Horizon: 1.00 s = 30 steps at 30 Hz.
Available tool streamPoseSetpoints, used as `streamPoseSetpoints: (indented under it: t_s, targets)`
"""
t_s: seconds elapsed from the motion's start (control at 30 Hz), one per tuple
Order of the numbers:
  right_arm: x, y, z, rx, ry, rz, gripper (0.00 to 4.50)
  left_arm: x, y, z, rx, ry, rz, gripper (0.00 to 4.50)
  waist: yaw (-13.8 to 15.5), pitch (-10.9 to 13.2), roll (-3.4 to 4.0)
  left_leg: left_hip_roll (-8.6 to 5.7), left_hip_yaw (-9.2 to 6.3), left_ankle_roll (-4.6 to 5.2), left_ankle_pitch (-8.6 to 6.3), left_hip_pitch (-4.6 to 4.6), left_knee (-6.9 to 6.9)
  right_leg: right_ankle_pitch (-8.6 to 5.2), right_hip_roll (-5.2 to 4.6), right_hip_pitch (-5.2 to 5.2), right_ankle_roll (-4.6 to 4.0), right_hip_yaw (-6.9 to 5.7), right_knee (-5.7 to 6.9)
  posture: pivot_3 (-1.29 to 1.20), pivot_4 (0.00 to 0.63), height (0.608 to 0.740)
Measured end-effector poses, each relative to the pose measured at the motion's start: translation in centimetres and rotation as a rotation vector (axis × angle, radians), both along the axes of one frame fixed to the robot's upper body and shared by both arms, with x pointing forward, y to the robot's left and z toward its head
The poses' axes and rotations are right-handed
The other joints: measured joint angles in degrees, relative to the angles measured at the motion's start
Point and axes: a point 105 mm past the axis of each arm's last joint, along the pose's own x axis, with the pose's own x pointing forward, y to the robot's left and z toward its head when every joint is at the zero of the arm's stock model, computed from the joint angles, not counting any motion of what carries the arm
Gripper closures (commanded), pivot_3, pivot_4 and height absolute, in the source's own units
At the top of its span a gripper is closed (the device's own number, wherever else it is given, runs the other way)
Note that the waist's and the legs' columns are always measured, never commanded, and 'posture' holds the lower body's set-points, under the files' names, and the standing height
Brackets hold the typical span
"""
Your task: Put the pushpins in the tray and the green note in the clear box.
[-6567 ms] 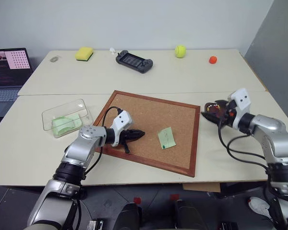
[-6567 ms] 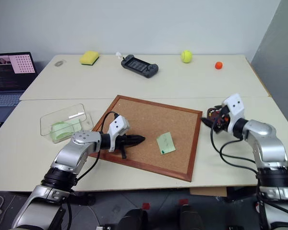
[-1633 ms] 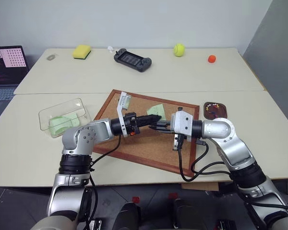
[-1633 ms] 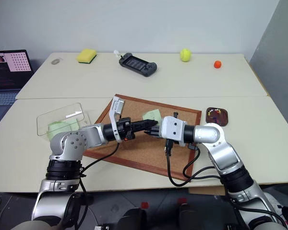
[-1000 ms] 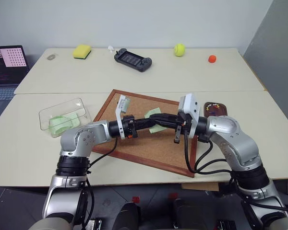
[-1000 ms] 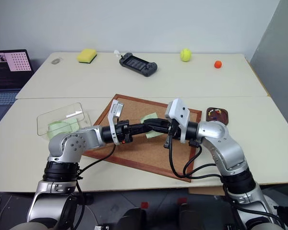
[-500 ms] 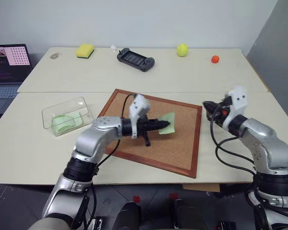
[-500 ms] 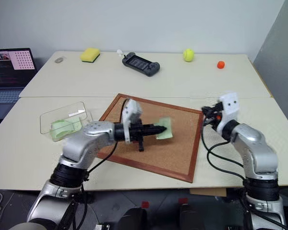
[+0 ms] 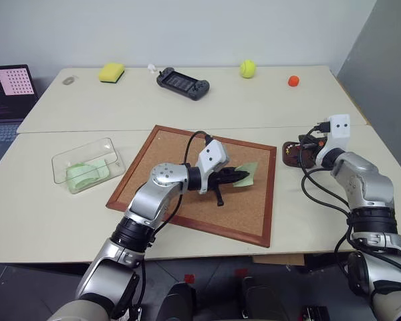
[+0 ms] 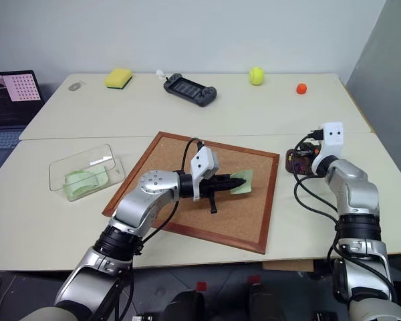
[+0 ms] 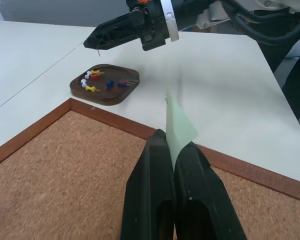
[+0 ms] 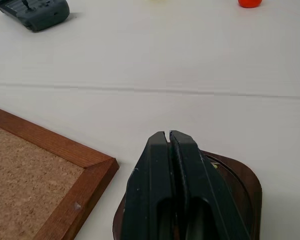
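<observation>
Left wrist view: left tool (image 11: 173,150) level, pinching green note (image 11: 179,122).

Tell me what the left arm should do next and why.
Probably carry the note left toward the clear box. The left pincer is shut on the note above the corkboard, and the box sits off the board's left side.
</observation>
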Motion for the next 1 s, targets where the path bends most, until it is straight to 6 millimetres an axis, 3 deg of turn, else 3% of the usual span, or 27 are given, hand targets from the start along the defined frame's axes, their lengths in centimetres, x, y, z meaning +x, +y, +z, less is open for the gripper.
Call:
streamPoseSetpoints:
  t_s: [0.2, 0.67, 0.7, 1.0]
  targets:
    - [0.3, -0.8, -2.1, -0.039, 0.038, -0.029, 4.50, -0.2, 0.8, -0.3, 0.012, 0.010, 0.022, 4.47, 0.0, 0.0, 0.00, -0.01, 0.00, 0.00, 0.00, -0.01, 0.02, 0.00, -0.02, 0.00, 0.00, -0.01, 0.00, 0.00, 0.150, 0.740]
    - [0.4, -1.3, -2.8, -0.071, 0.026, -0.049, 4.50, -0.2, 0.8, -0.2, 0.011, 0.015, 0.022, 4.47, -0.1, 0.0, 0.01, 0.00, 0.00, 0.00, 0.00, 0.00, 0.02, 0.00, 0.00, 0.00, 0.00, -0.01, 0.01, 0.00, 0.150, 0.740]
    - [0.4, -1.3, -2.8, -0.071, 0.026, -0.049, 4.04, -0.2, 0.8, -0.2, 0.011, 0.014, 0.021, 4.50, -0.1, 0.0, 0.01, 0.00, 0.00, 0.00, 0.00, 0.00, 0.02, 0.00, 0.00, 0.00, 0.00, -0.01, 0.01, 0.00, 0.150, 0.740]
    - [0.4, -1.4, -3.1, -0.069, 0.031, -0.048, 2.41, -0.1, 0.8, -0.1, 0.012, 0.017, 0.023, 4.50, -0.1, 0.0, 0.01, 0.00, 0.00, 0.00, 0.00, 0.00, 0.02, 0.00, 0.00, 0.00, 0.00, 0.00, 0.01, 0.00, 0.150, 0.740]
